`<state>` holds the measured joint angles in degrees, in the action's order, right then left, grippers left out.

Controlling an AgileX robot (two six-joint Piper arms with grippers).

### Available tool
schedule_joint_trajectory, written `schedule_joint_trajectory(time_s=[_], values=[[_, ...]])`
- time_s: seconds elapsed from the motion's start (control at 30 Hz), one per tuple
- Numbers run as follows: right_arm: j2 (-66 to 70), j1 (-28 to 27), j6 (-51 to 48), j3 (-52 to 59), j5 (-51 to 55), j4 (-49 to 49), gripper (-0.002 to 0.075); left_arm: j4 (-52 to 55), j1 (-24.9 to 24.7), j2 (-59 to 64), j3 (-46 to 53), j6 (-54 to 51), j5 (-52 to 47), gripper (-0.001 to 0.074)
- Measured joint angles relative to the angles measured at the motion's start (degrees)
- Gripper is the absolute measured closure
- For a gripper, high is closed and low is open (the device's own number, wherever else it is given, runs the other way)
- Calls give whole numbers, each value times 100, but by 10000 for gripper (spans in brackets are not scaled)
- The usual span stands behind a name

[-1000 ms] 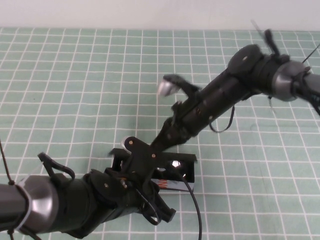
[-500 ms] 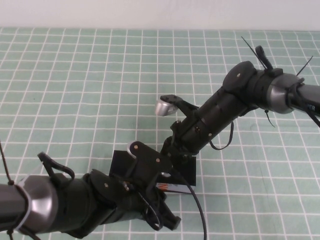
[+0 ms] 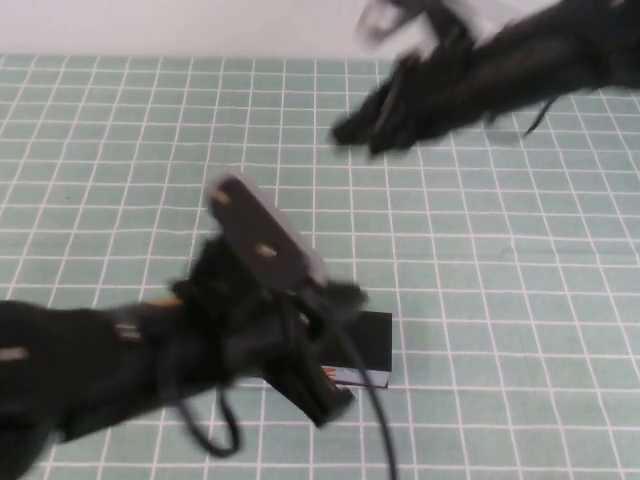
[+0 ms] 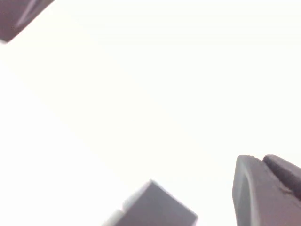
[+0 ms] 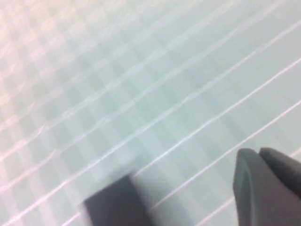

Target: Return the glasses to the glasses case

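The glasses case lies near the front of the table with its black lid down flat and its white front edge showing orange marks. The glasses are hidden. My left gripper hangs blurred high above the case, and my left arm covers the case's left end. In the left wrist view its fingers sit pressed together against plain white. My right gripper is raised far behind the case, blurred, holding nothing. Its fingers are shut over bare cloth.
A green cloth with a white grid covers the table up to a pale wall at the back. My left arm fills the front left, with its cable trailing past the case.
The case's lid went from raised to flat. My right arm pulled away from the case, up and toward the far right. My left arm swung upward above the case.
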<state>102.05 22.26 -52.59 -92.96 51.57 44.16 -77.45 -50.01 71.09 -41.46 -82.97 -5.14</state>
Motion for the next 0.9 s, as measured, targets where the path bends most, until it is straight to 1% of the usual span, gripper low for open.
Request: schedule_joint_trajectory(time_s=[0.1,0.17,0.27,0.33,0.37,0.47,0.57,0.63,0.73,0.83,0.9], values=[[-631,-147,245,0,-367,-275,737,13,0,-670,0,-86,228,737],[-1035,-220,558,0,-514,-732,737,0,12,-1098,0,-86,404,737],[-1711,-301,1122,28,-568,-1551,737,0,226,-1603,0,-102,406,737],[-2208,-317,1500,189,-650,-2165,737,71,516,-1845,0,-116,59,737],[-2416,-317,1666,296,-696,-2376,737,168,700,-1905,0,-116,-179,737],[-3221,-317,2038,842,-984,-2852,737,710,1288,-1949,0,144,-1310,737],[-4102,-317,2215,1619,-1481,-2944,737,1515,1927,-1786,0,696,-2618,737],[-4733,-317,2254,2263,-1817,-2907,737,2065,2435,-1634,-11,1019,-3298,737],[-5560,-317,2281,3251,-2108,-2744,737,2417,3270,-1550,-82,1253,-3799,737],[-6158,-317,2281,4113,-2164,-2509,737,2211,4019,-1599,-152,1375,-3966,737],[-6475,-317,2281,4666,-2240,-2249,737,1994,4428,-1652,-163,1410,-4176,737]])
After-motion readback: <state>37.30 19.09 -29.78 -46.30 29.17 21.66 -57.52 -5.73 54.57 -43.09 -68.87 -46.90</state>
